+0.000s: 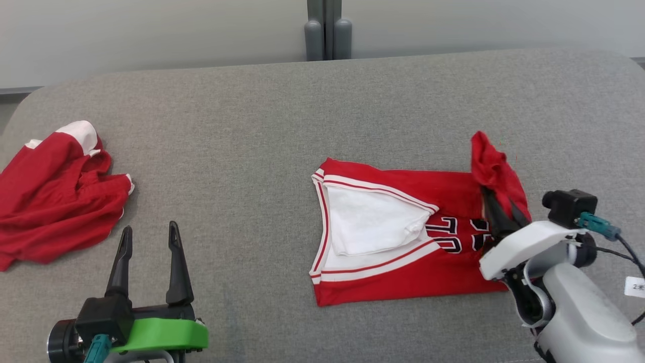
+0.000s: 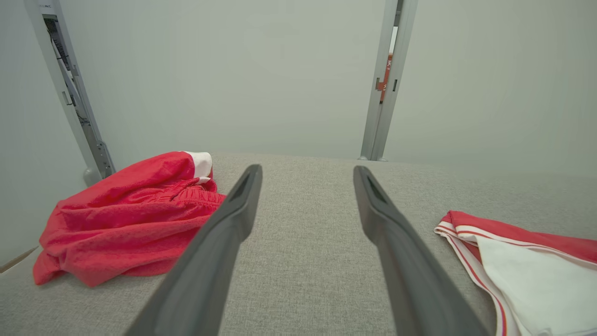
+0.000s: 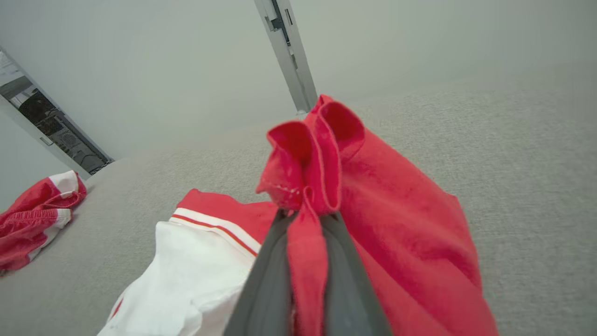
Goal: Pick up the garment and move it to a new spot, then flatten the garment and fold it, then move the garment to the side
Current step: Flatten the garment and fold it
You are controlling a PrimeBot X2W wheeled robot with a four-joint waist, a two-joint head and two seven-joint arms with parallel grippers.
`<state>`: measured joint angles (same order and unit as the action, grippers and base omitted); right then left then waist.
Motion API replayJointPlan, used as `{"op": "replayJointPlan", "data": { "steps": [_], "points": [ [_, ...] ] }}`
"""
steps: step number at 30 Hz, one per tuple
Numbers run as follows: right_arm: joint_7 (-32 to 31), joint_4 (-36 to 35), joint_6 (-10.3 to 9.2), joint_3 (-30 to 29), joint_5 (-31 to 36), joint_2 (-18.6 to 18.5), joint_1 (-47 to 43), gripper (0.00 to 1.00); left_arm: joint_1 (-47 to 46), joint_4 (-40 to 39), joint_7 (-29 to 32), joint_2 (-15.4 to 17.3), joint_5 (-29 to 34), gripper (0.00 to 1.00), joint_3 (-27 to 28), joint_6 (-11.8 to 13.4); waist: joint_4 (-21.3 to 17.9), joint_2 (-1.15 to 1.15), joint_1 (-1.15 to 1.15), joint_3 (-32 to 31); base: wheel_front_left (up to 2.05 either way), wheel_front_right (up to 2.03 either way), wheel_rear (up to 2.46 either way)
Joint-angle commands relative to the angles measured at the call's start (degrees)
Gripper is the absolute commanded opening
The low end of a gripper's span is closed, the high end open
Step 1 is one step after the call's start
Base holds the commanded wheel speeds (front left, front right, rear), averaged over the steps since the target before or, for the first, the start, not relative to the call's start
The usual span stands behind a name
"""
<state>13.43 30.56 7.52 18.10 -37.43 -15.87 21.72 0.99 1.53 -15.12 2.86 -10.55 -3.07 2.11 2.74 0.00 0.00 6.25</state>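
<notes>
The garment point(image 1: 393, 237) is a red jersey with white trim and dark numbers, lying on the grey table point(image 1: 282, 126) right of centre with a white panel folded over it. My right gripper point(image 1: 496, 196) is shut on the jersey's right edge and holds a bunch of red cloth point(image 3: 317, 158) lifted above the table, the fabric pinched between its dark fingers point(image 3: 275, 261). My left gripper point(image 1: 148, 234) stands open at the lower left with nothing between its fingers point(image 2: 233, 219), hovering over bare table. The jersey's near corner point(image 2: 513, 261) lies to its right.
A second red garment with white trim point(image 1: 55, 196) lies crumpled at the table's left edge, also the heap of red cloth point(image 2: 130, 219) left of my left fingers. A grey post point(image 1: 327, 30) stands behind the table's far edge.
</notes>
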Motion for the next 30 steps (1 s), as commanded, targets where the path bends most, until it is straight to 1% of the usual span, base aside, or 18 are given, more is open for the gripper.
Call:
{"op": "replayJointPlan", "data": {
  "steps": [1,8,15,24,25,26,27,30],
  "points": [
    [-0.51,-0.82,-0.08,0.82,0.64,1.01,-0.03,0.0,0.81,0.06,-0.02,0.08,-0.45,1.0,-0.16,-0.1,0.53,0.0,0.0,0.22,0.0,0.0,0.0],
    [-2.3,-2.27,-0.07,4.24,2.42,6.03,1.45,0.0,-0.43,0.32,-0.02,0.09,-1.17,1.0,-1.56,0.32,2.73,0.0,0.0,1.21,0.0,0.0,0.0],
    [-2.92,-0.7,-0.07,6.35,3.45,9.89,3.5,0.0,-1.84,1.02,-0.02,0.09,-1.92,1.0,-3.06,0.59,5.16,0.0,0.0,2.23,0.0,0.0,0.0],
    [-1.89,2.92,-0.06,8.49,2.72,12.21,5.41,0.0,-2.41,1.49,-0.03,0.09,-2.18,1.0,-3.98,0.9,6.48,0.0,0.0,2.77,0.0,0.0,0.0],
    [-1.53,3.48,-0.06,8.51,2.66,12.28,5.74,0.2,-2.49,1.6,-0.02,0.09,-2.15,1.0,-4.08,0.86,6.52,0.0,0.0,2.79,0.0,0.0,0.0],
    [-1.41,3.92,-0.06,8.58,2.59,12.36,5.93,0.84,-2.62,1.69,-0.02,0.09,-2.23,1.0,-4.19,0.83,6.55,0.0,0.0,2.8,0.0,0.0,0.0],
    [-1.01,4.4,-0.06,8.68,2.37,12.47,6.0,1.0,-2.81,1.79,-0.02,0.09,-2.28,1.0,-4.33,0.81,6.56,0.0,0.0,2.79,0.0,0.0,0.0],
    [-0.04,5.11,-0.07,8.22,2.59,12.02,6.44,1.0,-2.91,2.07,-0.02,0.09,-2.24,1.0,-4.4,0.81,6.24,0.0,0.0,2.42,0.0,0.0,0.0]
  ]
}}
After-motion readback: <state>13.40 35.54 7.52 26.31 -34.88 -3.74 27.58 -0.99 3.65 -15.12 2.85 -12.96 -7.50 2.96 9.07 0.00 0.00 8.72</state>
